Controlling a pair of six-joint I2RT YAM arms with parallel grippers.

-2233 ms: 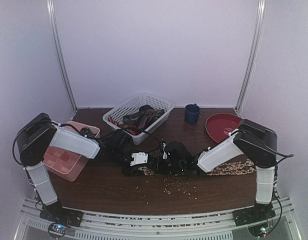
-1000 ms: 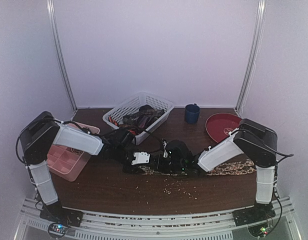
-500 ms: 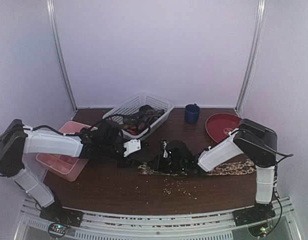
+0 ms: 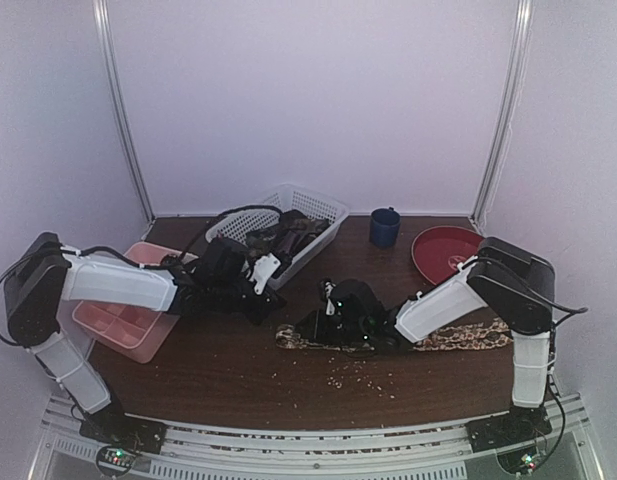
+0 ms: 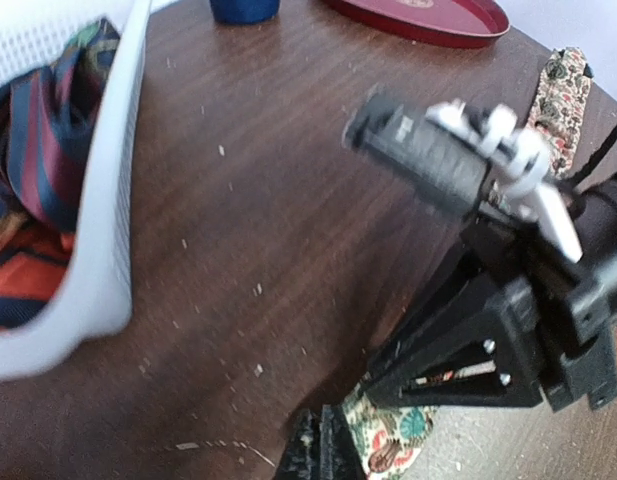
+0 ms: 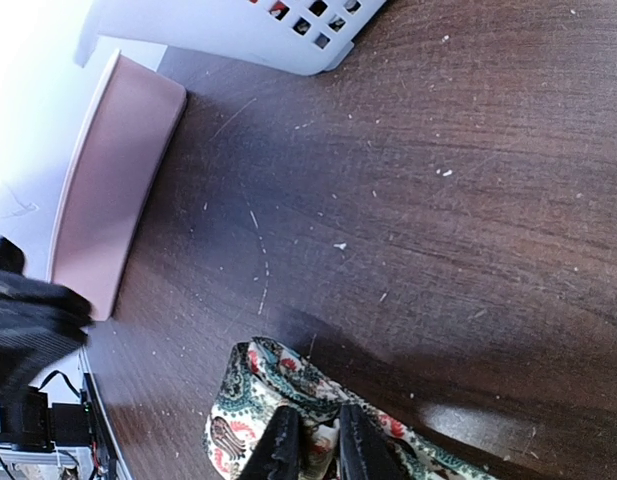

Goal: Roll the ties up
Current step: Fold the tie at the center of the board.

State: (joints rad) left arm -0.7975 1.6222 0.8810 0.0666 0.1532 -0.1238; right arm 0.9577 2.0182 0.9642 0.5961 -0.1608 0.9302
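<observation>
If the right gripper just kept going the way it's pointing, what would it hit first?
Probably the table itself: the right gripper angles down, pinching the patterned tie against the wood. Sliding along the surface, bare wood comes next, then likely the white basket, though depth is unclear.

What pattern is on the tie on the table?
The tie is cream paisley, teal and red; best in right wrist view.

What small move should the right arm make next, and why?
Probably turn the right gripper to fold the pinched end over onto the tie, starting the roll. Its jaws are shut on the tie's end, and the rest lies flat.
</observation>
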